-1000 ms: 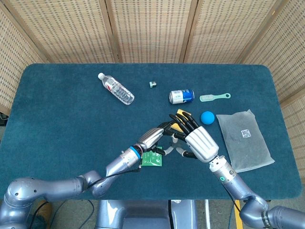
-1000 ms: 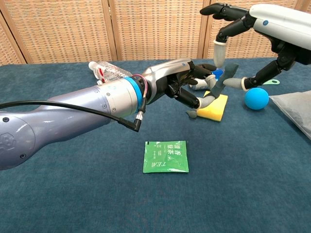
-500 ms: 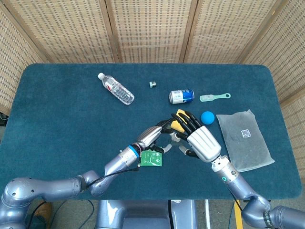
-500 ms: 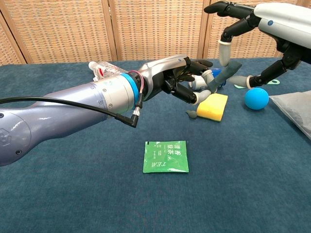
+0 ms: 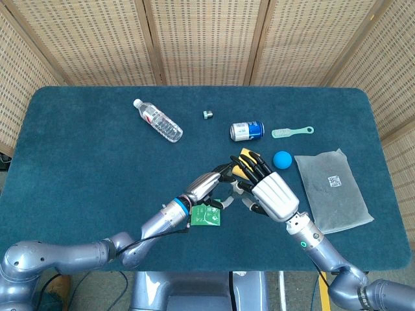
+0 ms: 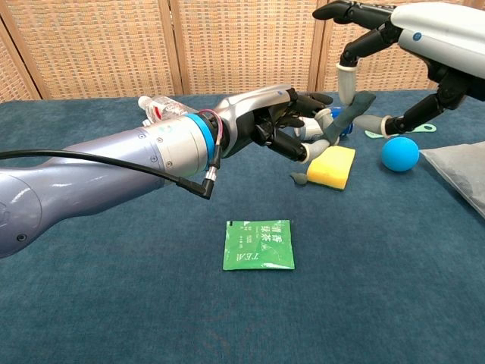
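My left hand [image 5: 211, 184] [image 6: 273, 125] reaches across the middle of the blue table, its fingers curled just above a yellow sponge [image 6: 332, 167] [image 5: 245, 155]. A dark grey strip [image 6: 350, 114] slants up from those fingers; the left hand grips its lower end. My right hand [image 5: 273, 194] [image 6: 409, 38] hovers opposite, fingers spread, with its thumb and one finger touching the strip's upper end from either side. In the head view the hands hide the strip. A green tea packet [image 6: 258, 245] [image 5: 207, 216] lies flat under the left wrist.
A blue ball [image 5: 282, 159] [image 6: 399, 153] sits right of the sponge, and a clear plastic bag [image 5: 332, 189] lies beyond it. Farther back are a can [image 5: 247, 130], a green brush [image 5: 292, 132], a small cap [image 5: 207, 115] and a lying water bottle [image 5: 157, 120].
Both hands barely moved, with the grey strip between them; its tilt shifted a little. The sponge, tea packet and the other things stayed put.
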You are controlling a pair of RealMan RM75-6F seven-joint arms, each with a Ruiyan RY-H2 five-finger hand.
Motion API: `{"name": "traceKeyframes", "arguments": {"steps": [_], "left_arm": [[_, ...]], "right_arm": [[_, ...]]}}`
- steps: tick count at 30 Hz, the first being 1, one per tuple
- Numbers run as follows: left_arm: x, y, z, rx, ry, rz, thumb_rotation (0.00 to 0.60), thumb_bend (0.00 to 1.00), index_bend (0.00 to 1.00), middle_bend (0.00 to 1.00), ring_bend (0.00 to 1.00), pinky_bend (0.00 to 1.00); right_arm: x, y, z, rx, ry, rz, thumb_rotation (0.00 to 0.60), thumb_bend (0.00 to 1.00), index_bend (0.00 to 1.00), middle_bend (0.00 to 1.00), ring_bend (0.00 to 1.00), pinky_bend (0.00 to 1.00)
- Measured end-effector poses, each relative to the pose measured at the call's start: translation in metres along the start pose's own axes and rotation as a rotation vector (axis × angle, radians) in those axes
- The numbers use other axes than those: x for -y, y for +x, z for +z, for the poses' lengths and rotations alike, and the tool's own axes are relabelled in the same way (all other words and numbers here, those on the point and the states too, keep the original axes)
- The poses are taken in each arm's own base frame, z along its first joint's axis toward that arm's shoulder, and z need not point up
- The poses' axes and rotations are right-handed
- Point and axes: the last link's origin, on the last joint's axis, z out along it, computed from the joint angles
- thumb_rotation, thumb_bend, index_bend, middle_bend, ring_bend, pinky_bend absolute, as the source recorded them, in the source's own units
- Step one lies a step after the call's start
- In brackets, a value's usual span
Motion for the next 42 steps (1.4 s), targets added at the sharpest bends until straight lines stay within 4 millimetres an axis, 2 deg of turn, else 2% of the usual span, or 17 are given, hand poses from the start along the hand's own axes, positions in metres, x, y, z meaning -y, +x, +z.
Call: {"name": "traceKeyframes", "arguments": {"steps": [7, 11, 15, 23, 33, 36, 42], "left_arm": [[-0.002, 0.001, -0.002, 0.003, -0.004, 0.006, 0.6, 0.52, 0.82, 0.0, 0.0, 0.0], [-0.003, 0.001, -0.003, 0.007, -0.004, 0.006, 0.6, 0.52, 0.82, 0.0, 0.0, 0.0], [-0.003, -0.001, -0.004, 0.011, -0.004, 0.01, 0.6, 0.52, 0.82, 0.0, 0.0, 0.0], [-0.003, 0.0, -0.006, 0.006, -0.002, 0.017, 0.6, 0.52, 0.82, 0.0, 0.0, 0.0], [0.005, 0.007, -0.009, -0.009, 0.021, 0.028, 0.6, 0.52, 0.82, 0.0, 0.0, 0.0], [0.014, 0.015, -0.014, -0.025, 0.045, 0.042, 0.6, 0.52, 0.82, 0.0, 0.0, 0.0], [0.044, 0.045, -0.033, -0.082, 0.124, 0.087, 0.6, 0.53, 0.82, 0.0, 0.0, 0.0]], "right_arm": [[0.0, 0.0, 0.0, 0.003, 0.007, -0.026, 0.6, 0.64, 0.57, 0.12, 0.0, 0.0], [-0.001, 0.0, -0.001, -0.006, 0.022, -0.11, 0.6, 0.74, 0.56, 0.18, 0.0, 0.0], [-0.002, 0.0, -0.001, -0.025, 0.046, -0.191, 0.6, 0.79, 0.62, 0.22, 0.0, 0.0], [-0.006, 0.003, -0.003, -0.093, 0.106, -0.364, 0.6, 0.8, 0.71, 0.28, 0.0, 0.0], [-0.01, 0.01, -0.004, -0.189, 0.134, -0.466, 0.6, 0.8, 0.72, 0.29, 0.0, 0.0], [-0.015, 0.014, -0.006, -0.209, 0.125, -0.497, 0.6, 0.8, 0.72, 0.29, 0.0, 0.0], [-0.026, 0.02, -0.01, -0.214, 0.09, -0.535, 0.6, 0.8, 0.72, 0.29, 0.0, 0.0]]}}
